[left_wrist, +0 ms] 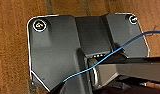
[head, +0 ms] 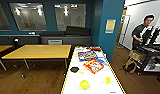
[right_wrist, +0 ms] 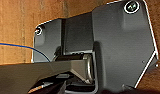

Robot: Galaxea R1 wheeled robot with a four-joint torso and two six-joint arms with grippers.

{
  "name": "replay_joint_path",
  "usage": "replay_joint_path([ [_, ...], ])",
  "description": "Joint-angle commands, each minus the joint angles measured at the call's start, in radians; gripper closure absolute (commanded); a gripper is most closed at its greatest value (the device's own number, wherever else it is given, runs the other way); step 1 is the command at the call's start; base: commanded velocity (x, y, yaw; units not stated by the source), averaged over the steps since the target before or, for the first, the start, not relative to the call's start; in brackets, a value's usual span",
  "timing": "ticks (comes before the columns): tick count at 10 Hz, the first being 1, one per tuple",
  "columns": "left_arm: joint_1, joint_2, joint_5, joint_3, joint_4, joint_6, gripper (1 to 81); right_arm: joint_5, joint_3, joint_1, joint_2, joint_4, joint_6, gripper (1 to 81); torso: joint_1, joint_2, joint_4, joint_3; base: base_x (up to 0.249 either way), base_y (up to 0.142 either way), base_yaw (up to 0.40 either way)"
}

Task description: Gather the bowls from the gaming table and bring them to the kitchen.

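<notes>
The long gaming table (head: pixel 71 82) with its white top and pale wooden edge runs away from me in the head view. A bright yellow bowl (head: pixel 84 84) sits near its close end. A black bowl (head: pixel 74 69) lies further back by the table's left edge. Right of the yellow bowl is a pale round shape, probably the white bowl (head: pixel 105 86), with a small yellow thing (head: pixel 107 79) in it. Both wrist views look down past the robot's dark plate at brown wooden floor (left_wrist: pixel 11 50), (right_wrist: pixel 13 30).
Flat colourful game boxes (head: pixel 94 66), (head: pixel 87 55) lie mid-table. A wider tan wooden table (head: pixel 38 51) stands to the left. On the right, a person (head: pixel 142 30) stands with a control rig behind a dark cart (head: pixel 152 53). A teal wall corner (head: pixel 109 30) is beyond the table.
</notes>
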Motion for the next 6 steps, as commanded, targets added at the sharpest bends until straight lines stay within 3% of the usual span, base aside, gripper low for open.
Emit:
replay_joint_path([
  [1, -0.038, 0.003, 0.048, 0.003, -0.002, 0.0, 1.0, -0.03, 0.416, 0.039, -0.279, 0.015, 0.003, 1.0, 0.0, 0.0, 0.0, 0.0, 0.0, 0.0, 0.0],
  [4, -0.038, 0.005, 0.048, 0.004, -0.003, 0.002, 1.0, 0.028, 0.657, 0.051, -0.462, 0.017, 0.006, 1.0, 0.0, 0.0, 0.0, 0.0, 0.0, 0.0, 0.0],
  [6, -0.038, 0.005, 0.047, 0.004, -0.003, 0.002, 1.0, 0.061, 0.831, 0.062, -0.595, 0.015, 0.009, 1.0, 0.0, 0.0, 0.0, -0.074, 0.0, 0.0, 0.0],
])
